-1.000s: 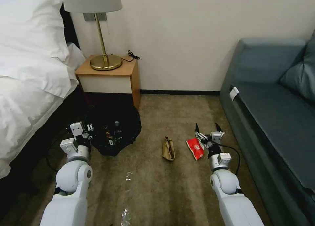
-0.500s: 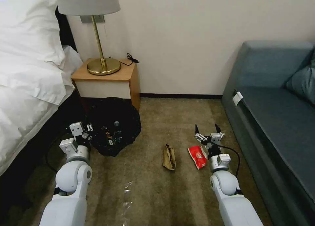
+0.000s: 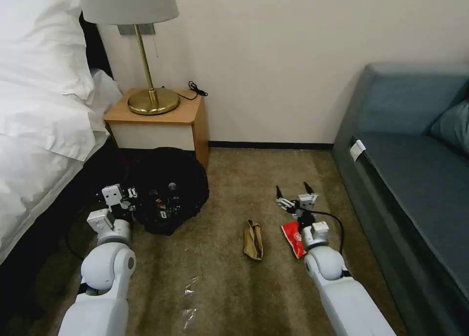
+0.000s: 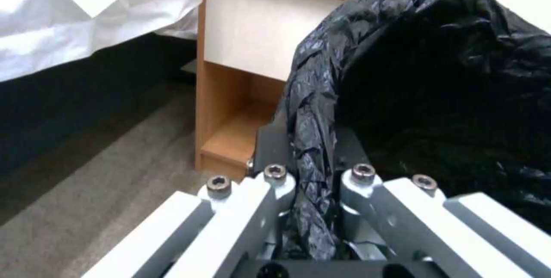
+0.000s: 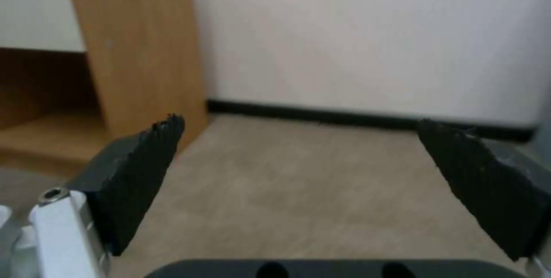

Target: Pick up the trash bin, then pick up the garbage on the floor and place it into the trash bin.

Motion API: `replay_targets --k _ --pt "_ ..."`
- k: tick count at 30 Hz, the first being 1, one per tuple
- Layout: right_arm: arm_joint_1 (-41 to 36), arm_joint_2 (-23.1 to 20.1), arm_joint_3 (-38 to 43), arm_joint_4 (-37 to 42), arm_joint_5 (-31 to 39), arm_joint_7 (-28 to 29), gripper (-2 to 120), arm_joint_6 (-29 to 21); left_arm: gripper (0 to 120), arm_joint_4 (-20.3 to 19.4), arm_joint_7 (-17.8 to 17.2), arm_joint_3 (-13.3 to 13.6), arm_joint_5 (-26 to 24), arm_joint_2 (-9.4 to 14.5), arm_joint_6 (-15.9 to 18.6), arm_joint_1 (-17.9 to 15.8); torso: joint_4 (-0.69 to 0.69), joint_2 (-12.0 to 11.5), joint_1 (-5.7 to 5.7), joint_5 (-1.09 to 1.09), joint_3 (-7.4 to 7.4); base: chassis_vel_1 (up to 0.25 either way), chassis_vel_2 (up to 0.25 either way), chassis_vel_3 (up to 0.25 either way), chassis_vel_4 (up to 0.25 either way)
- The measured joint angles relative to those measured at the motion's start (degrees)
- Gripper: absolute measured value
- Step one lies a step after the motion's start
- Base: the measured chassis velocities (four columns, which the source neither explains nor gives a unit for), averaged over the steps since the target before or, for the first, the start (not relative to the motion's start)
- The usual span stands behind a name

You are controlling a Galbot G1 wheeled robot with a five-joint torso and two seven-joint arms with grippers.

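1. Surroundings: wooden nightstand (image 3: pixel 161 123) with brass lamp (image 3: pixel 146 57) against the wall; bed (image 3: pixel 39 116) on the left, blue sofa (image 3: pixel 415 170) on the right, carpet (image 3: pixel 234 277) between them.
2. Trash bin (image 3: pixel 166 189), black bag over its rim, sits just in front of the nightstand.
3. Litter on the carpet: crumpled brown paper piece (image 3: pixel 253 240) mid-floor; red-and-white snack packet (image 3: pixel 293 238) partly under the right arm.
4. Left gripper (image 4: pixel 313 170) pinches the bin's bagged rim, arm stretched forward.
5. Right gripper (image 3: pixel 294 194) hangs above the carpet, fingers (image 5: pixel 137 174) spread wide, nothing between them.
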Motion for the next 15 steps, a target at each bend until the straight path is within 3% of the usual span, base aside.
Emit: replay_targets --k 6,9,10,15 --pt "2.2 -1.1 -2.4 -1.8 4.3 -1.0 100 -2.5 4 0.1 0.0 -0.2 0.3 -0.4 0.0 0.1 0.01 0.0 0.0 0.0 0.0 0.0 0.0 0.0 0.0" --pt "5.0 -2.7 -5.9 -3.4 12.4 -3.9 100 -8.4 4 0.5 0.0 -0.6 0.9 -1.0 -0.2 0.4 0.0 0.0 0.0 0.0 0.0 0.0 0.0 0.0 0.0" --pt "5.0 -2.7 -5.9 -3.4 12.4 -3.9 100 -8.4 4 0.5 0.0 -0.6 0.9 -1.0 -0.2 0.4 0.0 0.0 0.0 0.0 0.0 0.0 0.0 0.0 0.0" --pt "8.4 -5.9 -11.8 -5.7 19.0 -4.8 100 -18.8 4 0.0 -0.2 -0.2 2.4 -2.3 -0.2 1.2 0.0 0.0 0.0 0.0 0.0 0.0 0.0 0.0 0.0"
